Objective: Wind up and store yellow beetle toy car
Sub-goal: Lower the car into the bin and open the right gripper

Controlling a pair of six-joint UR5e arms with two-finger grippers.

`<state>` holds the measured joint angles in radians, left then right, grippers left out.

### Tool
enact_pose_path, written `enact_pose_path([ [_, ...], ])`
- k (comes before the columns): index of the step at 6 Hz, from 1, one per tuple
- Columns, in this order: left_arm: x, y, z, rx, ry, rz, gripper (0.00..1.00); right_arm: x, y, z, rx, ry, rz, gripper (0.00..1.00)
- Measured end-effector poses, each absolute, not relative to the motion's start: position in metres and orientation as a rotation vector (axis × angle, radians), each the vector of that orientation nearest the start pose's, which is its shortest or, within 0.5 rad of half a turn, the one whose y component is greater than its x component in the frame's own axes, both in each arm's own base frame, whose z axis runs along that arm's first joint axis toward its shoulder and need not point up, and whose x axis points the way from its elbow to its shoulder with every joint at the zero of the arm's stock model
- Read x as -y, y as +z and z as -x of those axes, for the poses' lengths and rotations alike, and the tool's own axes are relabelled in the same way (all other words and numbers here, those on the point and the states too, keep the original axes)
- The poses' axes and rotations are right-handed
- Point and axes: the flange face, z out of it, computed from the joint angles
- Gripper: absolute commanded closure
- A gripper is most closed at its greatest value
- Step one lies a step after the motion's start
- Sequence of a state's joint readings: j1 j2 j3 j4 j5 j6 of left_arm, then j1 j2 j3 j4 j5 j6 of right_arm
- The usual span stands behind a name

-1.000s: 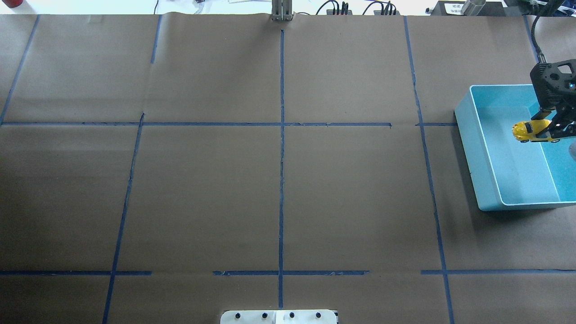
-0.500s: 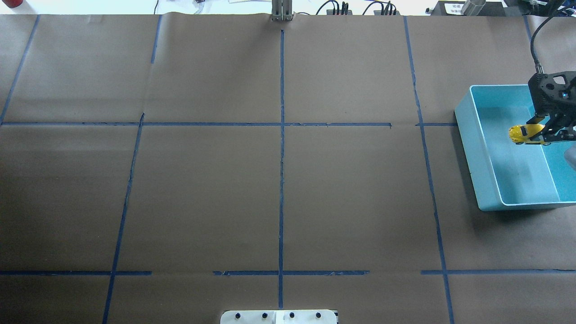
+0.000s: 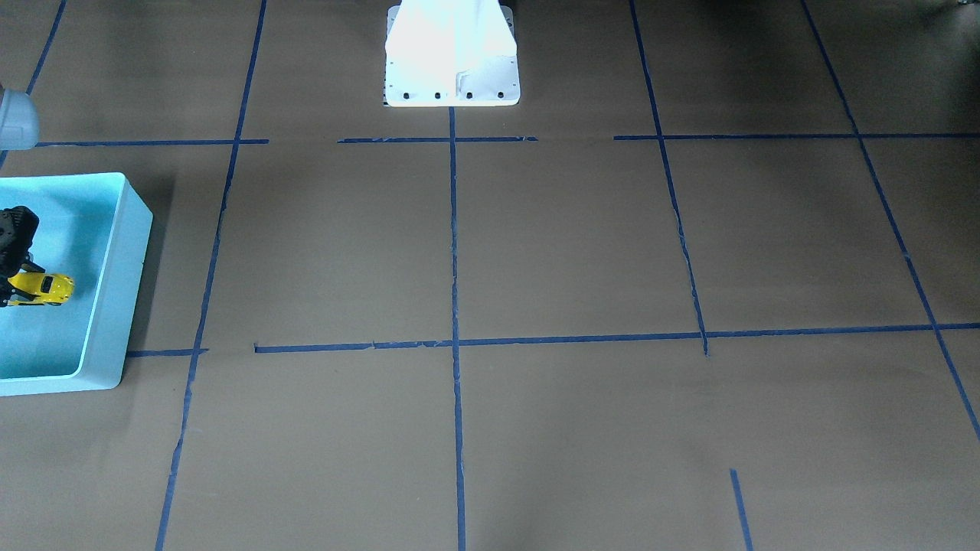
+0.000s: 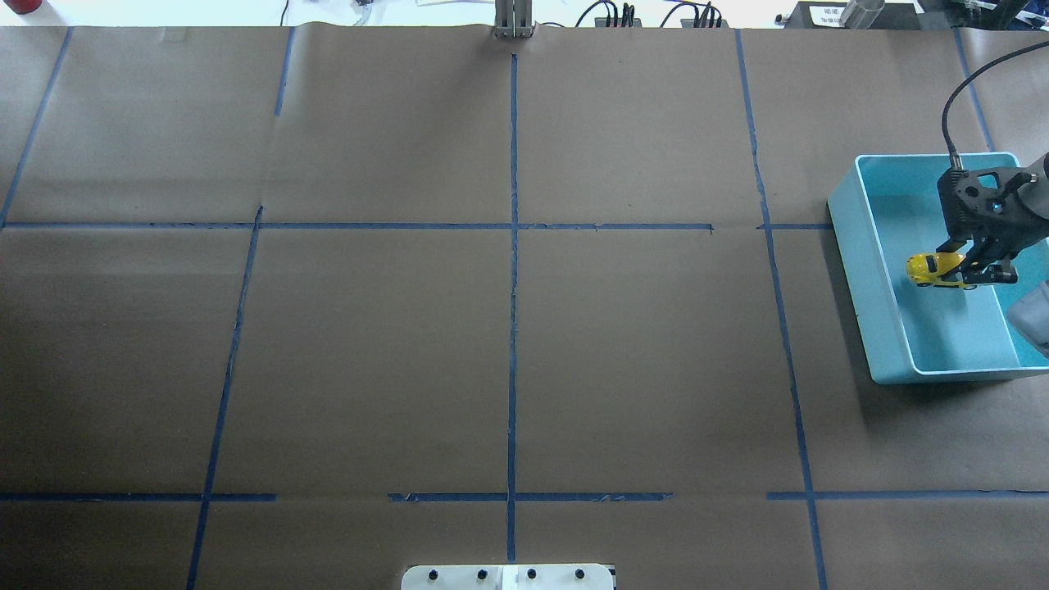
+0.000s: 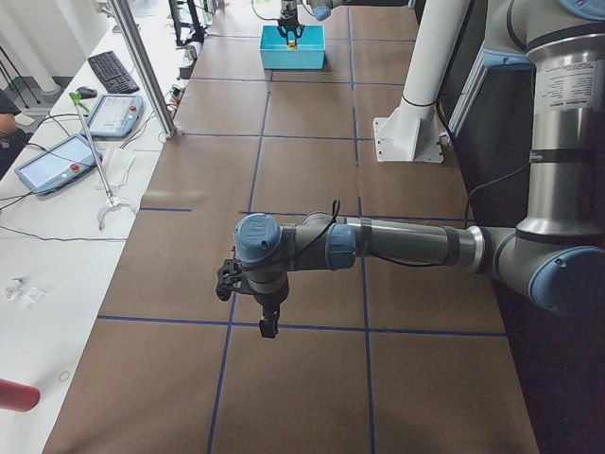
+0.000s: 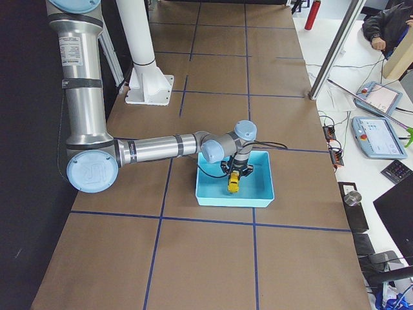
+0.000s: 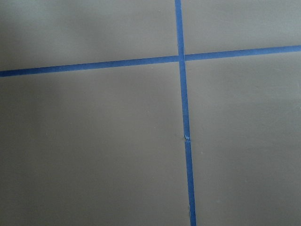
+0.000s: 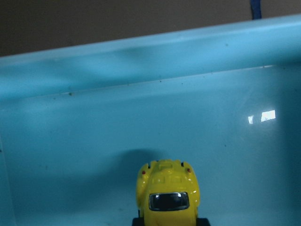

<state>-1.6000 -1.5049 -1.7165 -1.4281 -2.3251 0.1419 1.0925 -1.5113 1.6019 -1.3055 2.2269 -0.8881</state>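
Observation:
The yellow beetle toy car (image 4: 928, 269) is inside the light blue bin (image 4: 860, 270) at the table's right side. My right gripper (image 4: 975, 273) is shut on the car's front part and holds it low over the bin floor, tail toward the bin's left wall. The car also shows in the front-facing view (image 3: 44, 287), the exterior right view (image 6: 233, 183) and the right wrist view (image 8: 168, 190), where its shadow lies on the bin floor. My left gripper (image 5: 267, 326) hangs over bare table far from the bin; I cannot tell whether it is open or shut.
Brown paper with blue tape lines (image 4: 513, 246) covers the table. The robot's white base (image 3: 452, 53) stands at the near middle edge. The left wrist view shows only paper and a tape cross (image 7: 181, 59). Tablets and cables lie beyond the table's far edge.
My right gripper has moved with the car toward the bin's left wall and nearer the robot, and has come lower into the bin. The left arm has not visibly moved.

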Motion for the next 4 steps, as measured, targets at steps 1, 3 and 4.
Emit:
enact_pose_path([
  [1,0.4555,0.6345,0.0784,-0.756,0.083,-0.004,0.00,0.5070,0.5897,0.1937,0.626,-1.425,-0.507,0.92],
  [3,0.4556,0.6340,0.0784,-0.757,0.083,-0.005,0.00,0.5060,0.5875,0.2016,0.630,-1.434,-0.506,0.00],
  [4,0.4558,0.6332,0.0784,-0.757,0.084,-0.006,0.00,0.5056,0.5870,0.2027,0.631,-1.440,-0.508,0.00],
])
